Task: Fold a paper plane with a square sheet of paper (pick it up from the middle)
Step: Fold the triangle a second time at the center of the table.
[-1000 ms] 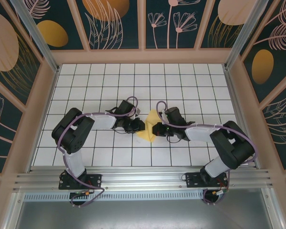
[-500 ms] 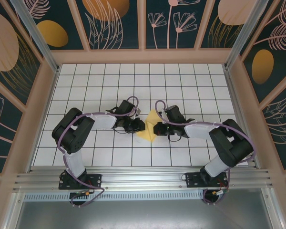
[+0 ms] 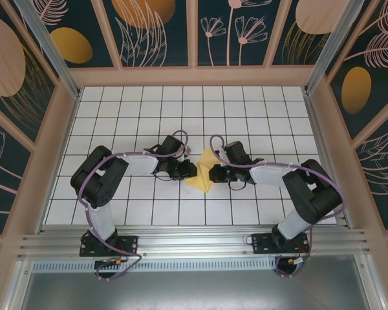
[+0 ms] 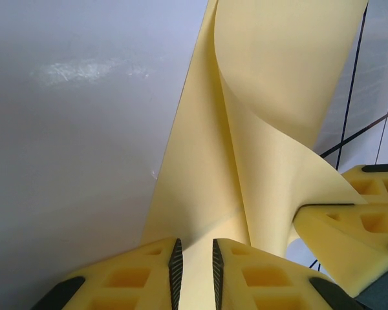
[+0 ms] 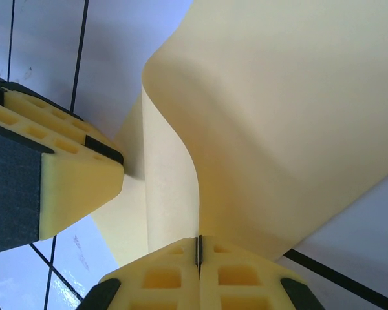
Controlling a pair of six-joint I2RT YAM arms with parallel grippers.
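The square sheet of paper (image 3: 204, 174), plain yellow, lies at the table's middle between both grippers, partly lifted and curled. In the left wrist view the paper (image 4: 271, 97) rises in a curved flap from the white table. My left gripper (image 4: 194, 261) rests on the sheet's flat part, its jaws a narrow gap apart with paper showing through the gap. My right gripper (image 5: 198, 248) is shut on an edge of the paper (image 5: 278, 129), which bends up from its closed jaws. From above, the left gripper (image 3: 191, 171) and right gripper (image 3: 212, 174) nearly touch.
The white grid table (image 3: 194, 110) is ringed by a pink frame with patterned walls. A metal rail (image 3: 194, 242) carrying the arm bases runs along the near edge. In each wrist view the other gripper's yellow finger stands close by.
The right arm's forearm has swung slightly, with its gripper still shut on the paper. The left arm and the sheet have barely moved.
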